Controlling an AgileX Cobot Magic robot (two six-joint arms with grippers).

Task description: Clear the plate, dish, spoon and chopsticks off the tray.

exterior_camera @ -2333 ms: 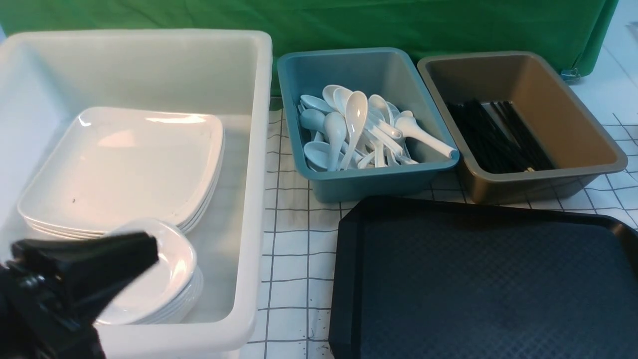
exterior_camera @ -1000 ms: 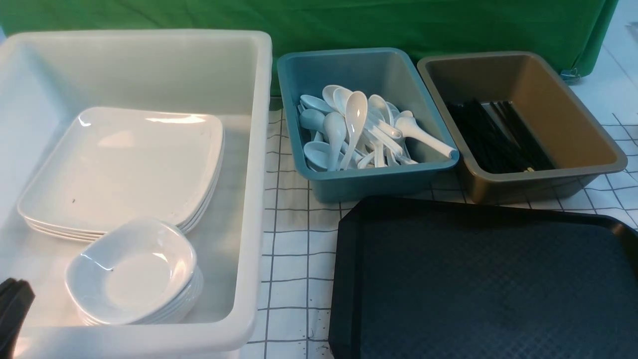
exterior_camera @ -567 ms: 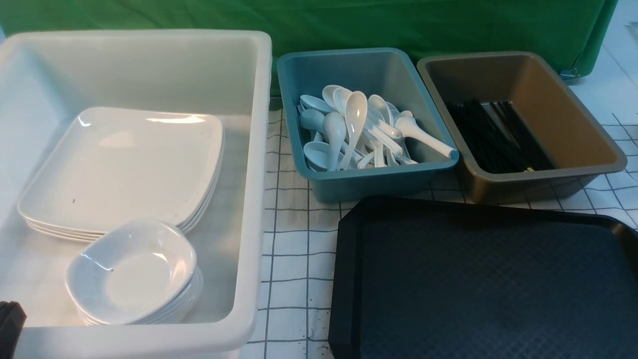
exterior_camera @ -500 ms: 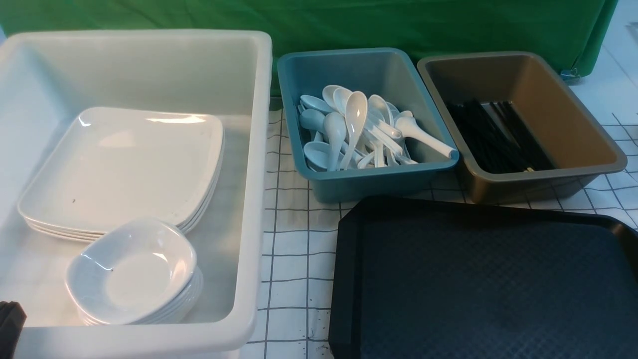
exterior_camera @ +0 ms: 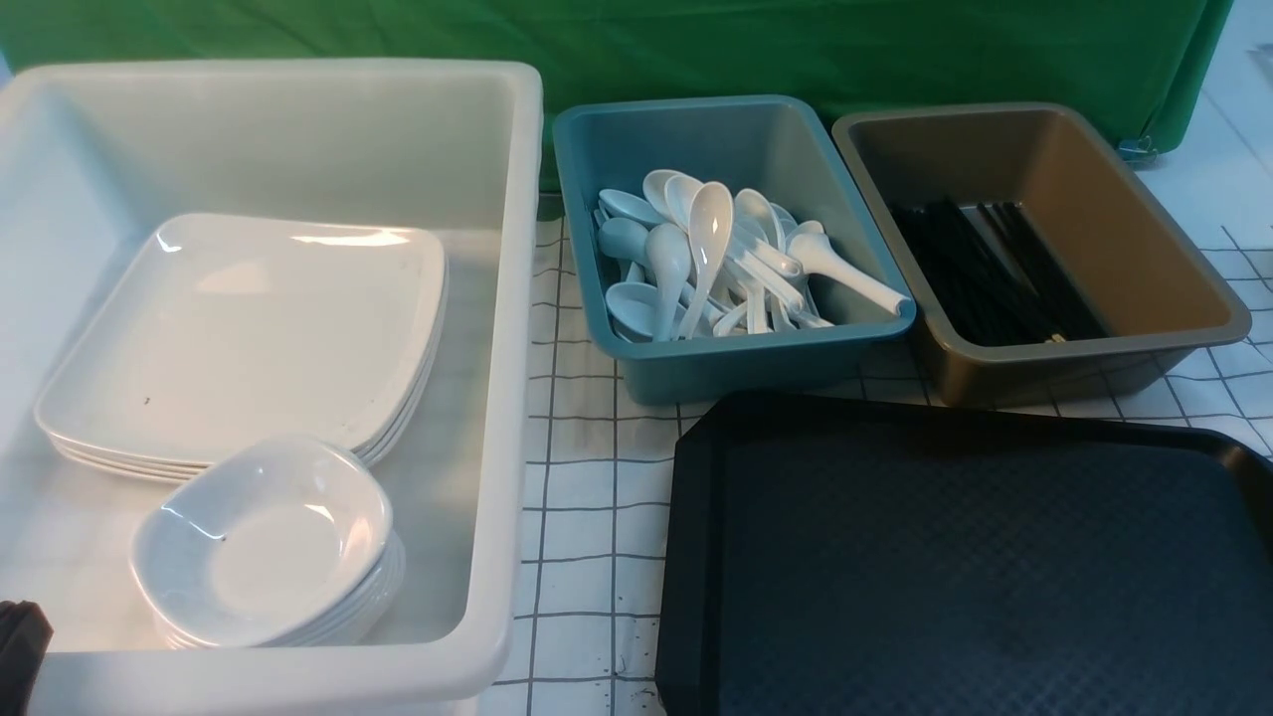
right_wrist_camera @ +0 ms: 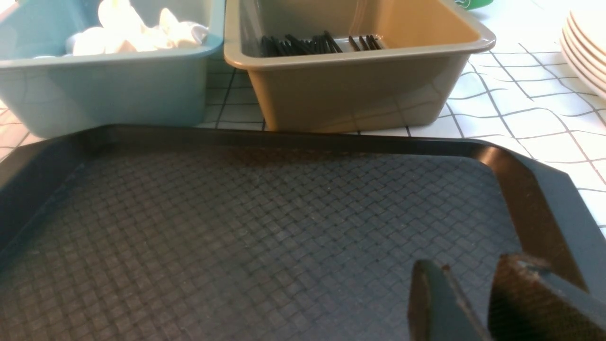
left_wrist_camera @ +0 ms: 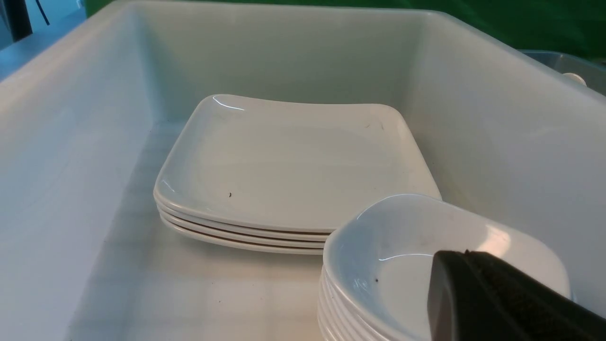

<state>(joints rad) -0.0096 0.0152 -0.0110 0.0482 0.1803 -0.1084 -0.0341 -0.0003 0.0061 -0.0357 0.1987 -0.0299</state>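
The black tray (exterior_camera: pixel 945 557) lies at the front right, and the part of its textured surface in view is bare. In the white tub, the top plate (exterior_camera: pixel 249 328) sits on a stack of plates, with a stack of small dishes (exterior_camera: pixel 264 542) in front of it. Spoons (exterior_camera: pixel 711 259) fill the teal tub. Black chopsticks (exterior_camera: pixel 995 273) lie in the brown tub. My left gripper (exterior_camera: pixel 20 636) is shut and empty at the tub's near left corner, its tip (left_wrist_camera: pixel 454 258) left of the dishes (left_wrist_camera: pixel 393 255). My right gripper (right_wrist_camera: pixel 468 265) hangs open over the tray (right_wrist_camera: pixel 236 227), holding nothing.
The white tub (exterior_camera: pixel 517 298) fills the left side. The teal tub (exterior_camera: pixel 736 368) and the brown tub (exterior_camera: pixel 1074 368) stand side by side just behind the tray. A checked cloth covers the table. Another stack of white plates (right_wrist_camera: pixel 587 47) shows at the far right edge.
My left gripper has pulled back from over the dish stack to the lower left corner of the front view. It has stayed still for the last half second. Nothing else has moved.
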